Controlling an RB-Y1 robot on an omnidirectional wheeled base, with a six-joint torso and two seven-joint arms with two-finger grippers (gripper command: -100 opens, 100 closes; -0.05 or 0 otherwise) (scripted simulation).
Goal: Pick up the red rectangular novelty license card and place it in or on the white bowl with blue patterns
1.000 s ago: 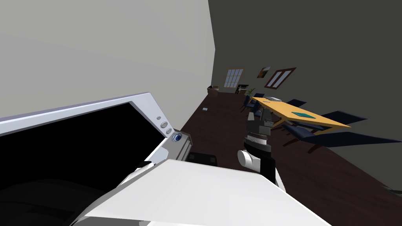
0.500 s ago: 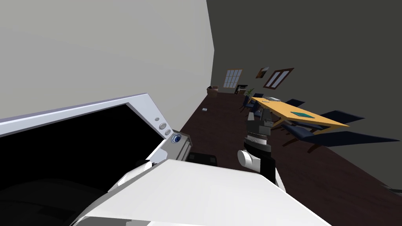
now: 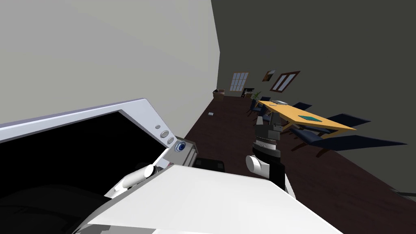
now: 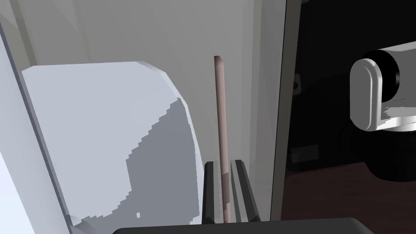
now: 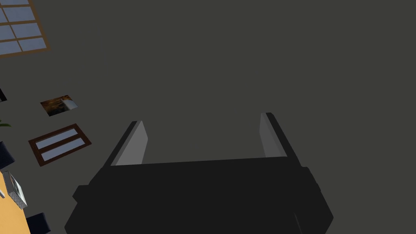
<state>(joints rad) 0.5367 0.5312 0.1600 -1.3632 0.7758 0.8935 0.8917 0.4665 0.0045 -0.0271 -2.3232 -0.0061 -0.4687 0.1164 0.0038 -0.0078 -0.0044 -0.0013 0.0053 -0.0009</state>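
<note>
Your left end effector (image 4: 224,164) is clamped narrow on the pinkish-red card (image 4: 219,113), held edge-on between its fingers. Your right end effector (image 5: 201,142) is wide and empty. Carry slowly and level toward the blue-white round thing (image 3: 181,145) at centre-left of the head view, likely the bowl.

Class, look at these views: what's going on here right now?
The left gripper is shut on a thin pinkish-red card, seen edge-on, beside a white appliance. The blue-patterned white bowl sits on a grey ledge at that appliance's corner; the card is not yet in it. The right gripper is open, holding nothing.
</note>
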